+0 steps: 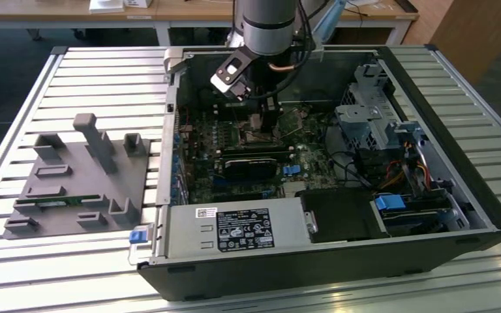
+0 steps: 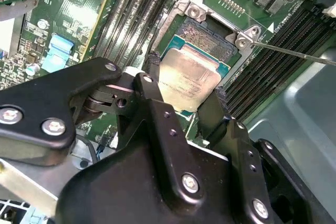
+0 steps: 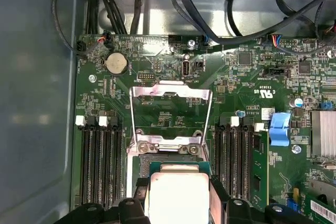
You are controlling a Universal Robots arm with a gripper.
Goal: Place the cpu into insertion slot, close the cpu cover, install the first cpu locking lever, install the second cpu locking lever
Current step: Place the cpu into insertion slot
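Exterior view: a black open computer case (image 1: 320, 277) lies on its side on a slatted aluminium table (image 1: 102, 72). A grey moulded plastic fixture block (image 1: 76, 176) sits at nine o'clock from the case. A grey box-shaped power supply (image 1: 233, 229) is at six o'clock inside the case. The grey tubular arm (image 1: 268, 26) comes down from twelve o'clock, and its black gripper (image 1: 263, 124) is low over the green motherboard, a little toward twelve o'clock from the case's centre.

In both wrist views the gripper (image 2: 187, 80) (image 3: 178, 205) is closed on the cpu (image 2: 194, 74) (image 3: 176, 192), a small flat square chip with a silvery-grey metal top. Its two black fingers (image 2: 152, 69) press on opposite edges of the chip.

The cpu is directly over the insertion slot (image 2: 207, 38) (image 3: 168, 158), a square black socket with a dark recessed centre. A strip of the socket shows beyond the chip's far edge. Whether the chip rests in the socket or hangs just above it cannot be told.

In the first wrist view the cpu cover (image 3: 170, 92), a thin silver metal frame with a large window, is swung open and stands beyond the socket. Long black memory slots (image 3: 100, 161) flank the socket on both sides. In the second wrist view a thin bare metal rod (image 2: 294, 53) runs out from the socket's corner screw.
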